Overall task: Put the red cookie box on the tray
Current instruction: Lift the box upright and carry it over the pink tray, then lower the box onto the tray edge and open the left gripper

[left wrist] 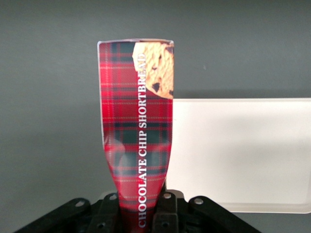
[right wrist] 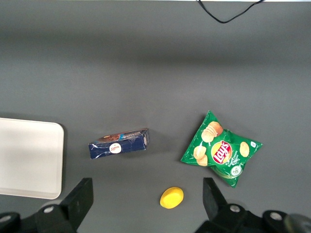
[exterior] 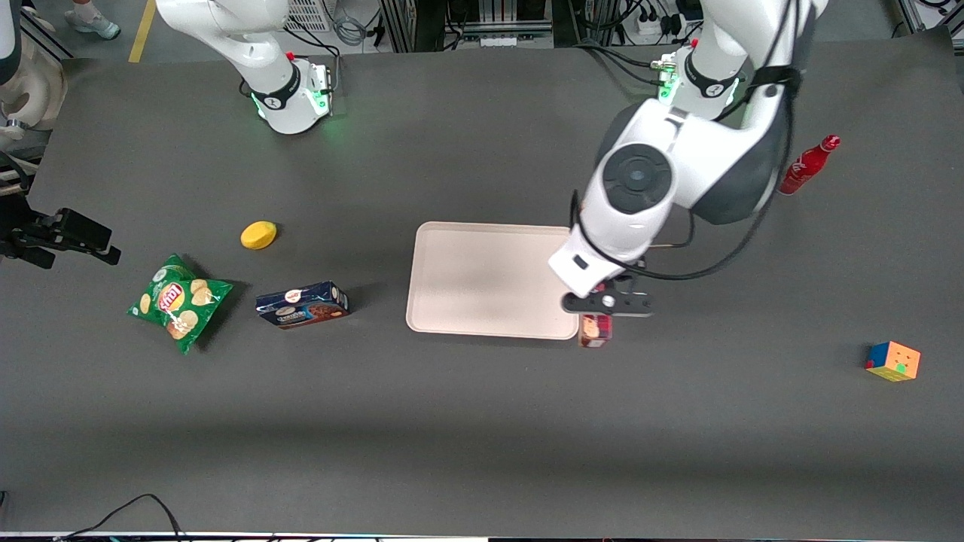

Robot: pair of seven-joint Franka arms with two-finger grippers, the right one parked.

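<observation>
The red cookie box (left wrist: 138, 131), a long dark-red plaid carton lettered "CHOCOLATE CHIP SHORTBREAD", is clamped between the fingers of my gripper (left wrist: 140, 213). In the front view only its end (exterior: 594, 330) shows below the gripper (exterior: 607, 302), hanging just off the corner of the tray nearest the front camera at the working arm's end. The cream tray (exterior: 482, 278) lies flat at mid-table with nothing on it; its rim (left wrist: 262, 208) runs beside the held box. The arm hides most of the carton from the front.
A dark-blue cookie box (exterior: 303, 305), a green chip bag (exterior: 178, 299) and a yellow lemon-like object (exterior: 258, 235) lie toward the parked arm's end. A red bottle (exterior: 807, 165) and a coloured cube (exterior: 893, 360) sit toward the working arm's end.
</observation>
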